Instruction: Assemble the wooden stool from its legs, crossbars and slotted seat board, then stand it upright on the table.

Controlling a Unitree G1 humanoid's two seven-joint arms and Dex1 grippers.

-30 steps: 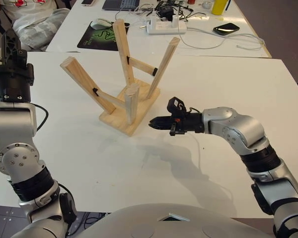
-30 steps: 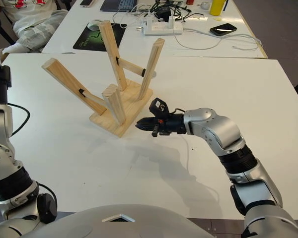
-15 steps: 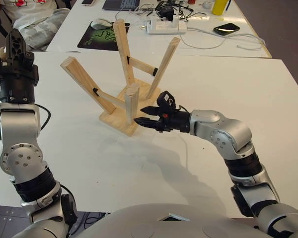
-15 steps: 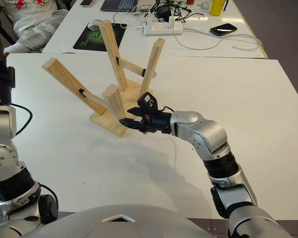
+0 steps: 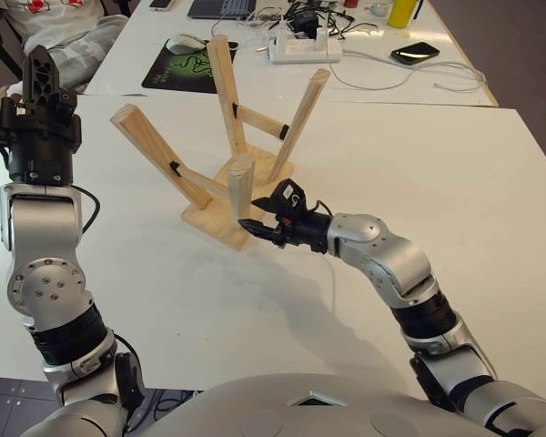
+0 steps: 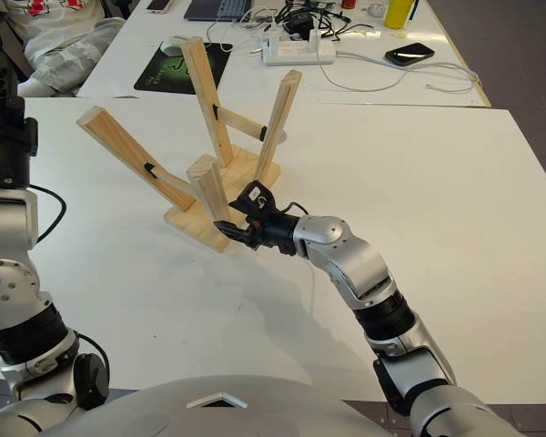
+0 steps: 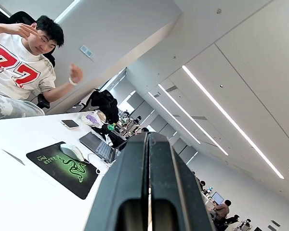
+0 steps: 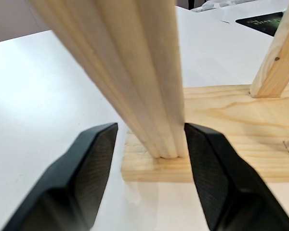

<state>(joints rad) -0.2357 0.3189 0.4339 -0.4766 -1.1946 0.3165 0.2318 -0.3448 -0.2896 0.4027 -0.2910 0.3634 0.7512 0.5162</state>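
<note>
The wooden stool (image 5: 220,218) lies upside down on the white table, seat board flat and legs splayed upward. Dark-ended crossbars (image 5: 259,121) join the legs. My right gripper (image 5: 252,228) is low at the board's near corner and stands open. In the right wrist view its two black fingers (image 8: 82,178) sit either side of the near leg (image 8: 130,72), close to the wood, just above the seat board (image 8: 231,125). My left gripper (image 5: 39,64) is held high at the table's left side, pointing up. Its fingers (image 7: 148,144) are pressed together, shut on nothing.
A second table behind carries a mouse pad (image 5: 177,68) with a mouse, a power strip (image 5: 302,47), cables, a phone (image 5: 414,52) and a yellow bottle (image 5: 402,11). White tabletop (image 5: 419,173) lies open to the right and in front of the stool.
My right gripper has edged a little further left beside the stool, and its fingers now straddle the near leg. The left arm has drifted slightly right.
</note>
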